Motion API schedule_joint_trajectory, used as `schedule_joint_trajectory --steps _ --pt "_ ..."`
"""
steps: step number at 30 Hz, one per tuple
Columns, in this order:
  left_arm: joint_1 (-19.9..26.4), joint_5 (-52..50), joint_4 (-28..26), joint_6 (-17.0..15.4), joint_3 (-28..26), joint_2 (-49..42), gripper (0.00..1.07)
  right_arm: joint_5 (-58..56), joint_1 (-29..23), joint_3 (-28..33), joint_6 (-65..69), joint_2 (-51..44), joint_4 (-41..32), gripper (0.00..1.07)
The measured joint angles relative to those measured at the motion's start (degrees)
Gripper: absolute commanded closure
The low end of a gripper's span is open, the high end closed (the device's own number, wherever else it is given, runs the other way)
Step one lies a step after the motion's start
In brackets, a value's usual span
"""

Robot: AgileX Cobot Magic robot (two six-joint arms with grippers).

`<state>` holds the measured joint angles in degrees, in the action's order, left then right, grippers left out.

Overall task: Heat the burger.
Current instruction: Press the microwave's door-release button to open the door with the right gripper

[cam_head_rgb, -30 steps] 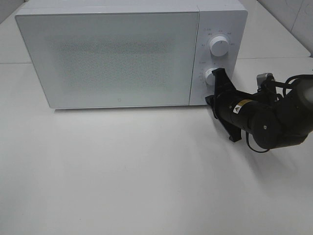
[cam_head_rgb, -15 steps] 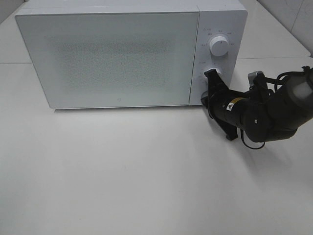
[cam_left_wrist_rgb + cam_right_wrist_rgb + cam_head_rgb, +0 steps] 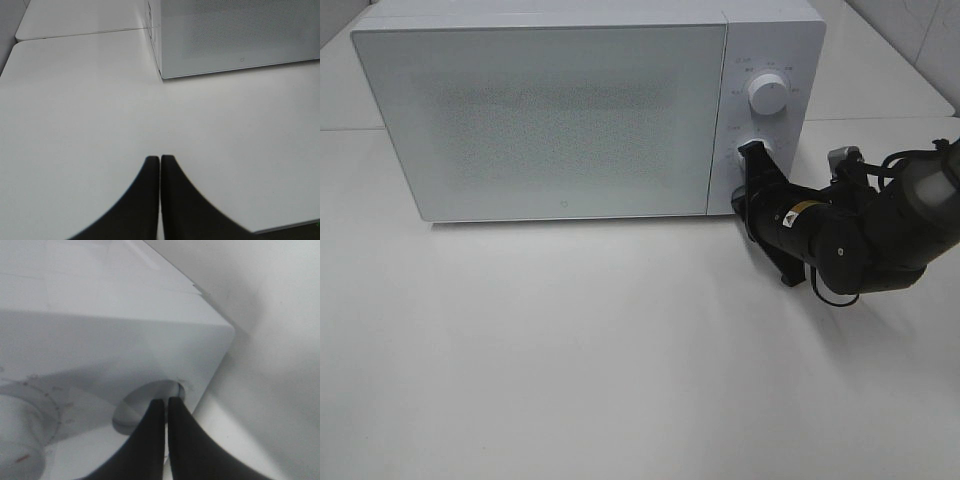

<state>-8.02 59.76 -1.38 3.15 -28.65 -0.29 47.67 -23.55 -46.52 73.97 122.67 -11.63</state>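
Observation:
The burger is hidden; the white microwave [image 3: 550,110] stands with its door closed. My right gripper [image 3: 752,150] is shut, its tips against the lower knob [image 3: 761,148] on the control panel. In the right wrist view the closed black fingertips [image 3: 165,401] touch the edge of that round knob [image 3: 137,410], with nothing between them. My left gripper [image 3: 160,158] is shut and empty, hovering over bare table in front of the microwave's [image 3: 235,30] left corner. It is outside the exterior high view.
The upper knob [image 3: 767,93] sits above the lower one on the panel. The microwave rests at the back of the white table [image 3: 570,350]. A seam between table panels [image 3: 80,34] runs beside the microwave's left end.
My right gripper has moved slightly left, close by the lower knob. It has barely shifted over the last half second.

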Motion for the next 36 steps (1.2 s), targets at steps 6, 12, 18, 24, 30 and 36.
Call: schedule_joint_trajectory --steps 6,12,18,24,30,36 --pt "0.0 0.0 0.0 0.0 0.0 0.0 1.06 1.8 0.0 0.2 0.2 0.1 -0.2 1.07" --pt "0.0 0.0 0.0 0.0 0.0 0.0 1.06 1.7 0.0 -0.1 0.5 0.1 -0.2 1.07" --pt "0.0 0.0 0.0 0.0 0.0 0.0 1.06 -2.1 0.0 -2.1 0.2 0.1 -1.4 1.07" --pt "0.0 -0.1 0.0 0.0 0.0 0.0 1.06 -4.0 0.0 -2.9 0.0 0.0 -1.9 1.07" --pt "0.0 -0.1 0.0 0.0 0.0 0.0 1.06 -4.3 0.0 -2.9 0.0 -0.1 -1.9 1.07" --pt "0.0 -0.1 0.0 0.0 0.0 0.0 1.06 -6.8 0.0 -3.2 -0.1 -1.1 -2.2 1.07"
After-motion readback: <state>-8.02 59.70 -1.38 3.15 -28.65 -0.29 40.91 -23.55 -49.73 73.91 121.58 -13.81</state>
